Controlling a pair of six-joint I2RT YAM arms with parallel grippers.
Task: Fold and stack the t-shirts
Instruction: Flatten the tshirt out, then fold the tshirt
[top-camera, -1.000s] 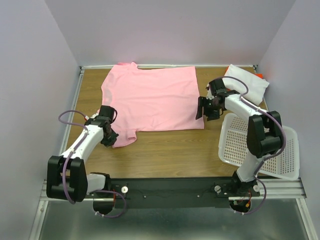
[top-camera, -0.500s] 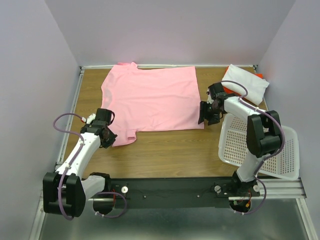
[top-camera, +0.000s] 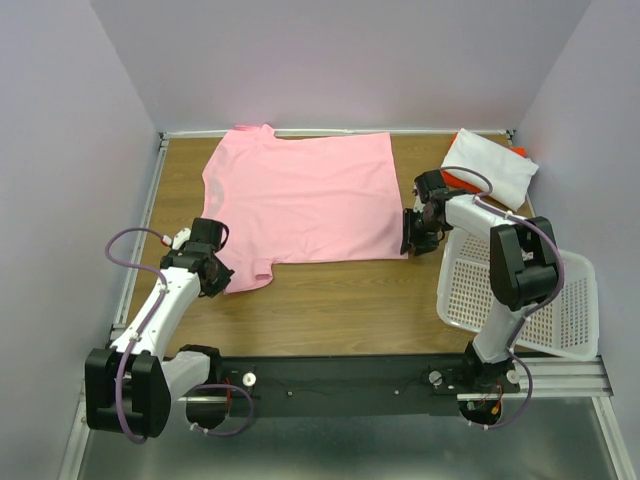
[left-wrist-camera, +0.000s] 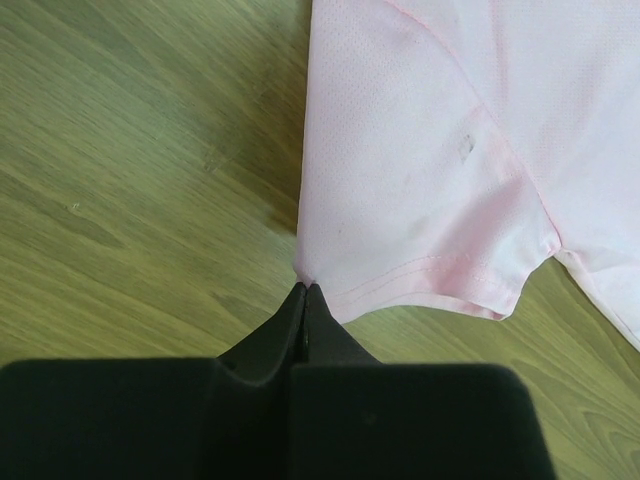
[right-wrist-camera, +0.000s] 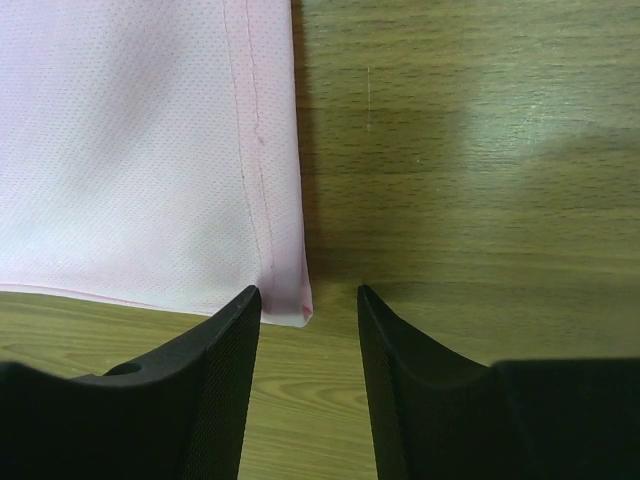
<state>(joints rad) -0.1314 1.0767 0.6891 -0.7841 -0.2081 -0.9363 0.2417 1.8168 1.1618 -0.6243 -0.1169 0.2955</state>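
A light pink t-shirt (top-camera: 300, 200) lies spread flat on the wooden table, collar to the far left. My left gripper (top-camera: 223, 283) is shut on the corner of its near sleeve (left-wrist-camera: 420, 200); the jaws pinch together at the hem's tip (left-wrist-camera: 305, 290). My right gripper (top-camera: 410, 243) is open at the shirt's near right hem corner (right-wrist-camera: 297, 305). That corner lies between its fingers, close to the left one (right-wrist-camera: 235, 330). A folded white t-shirt (top-camera: 490, 165) rests at the far right, with an orange-red one (top-camera: 519, 152) showing under it.
A white perforated basket (top-camera: 560, 310) sits at the right, overhanging the table's near edge, just beside the right arm. Bare wood (top-camera: 340, 300) runs between the pink shirt and the arm bases. Purple walls close in on the left, back and right.
The right gripper has moved nearer along the shirt's right edge to the hem corner, and its jaws have narrowed. The left arm has shifted slightly, still pinching the sleeve.
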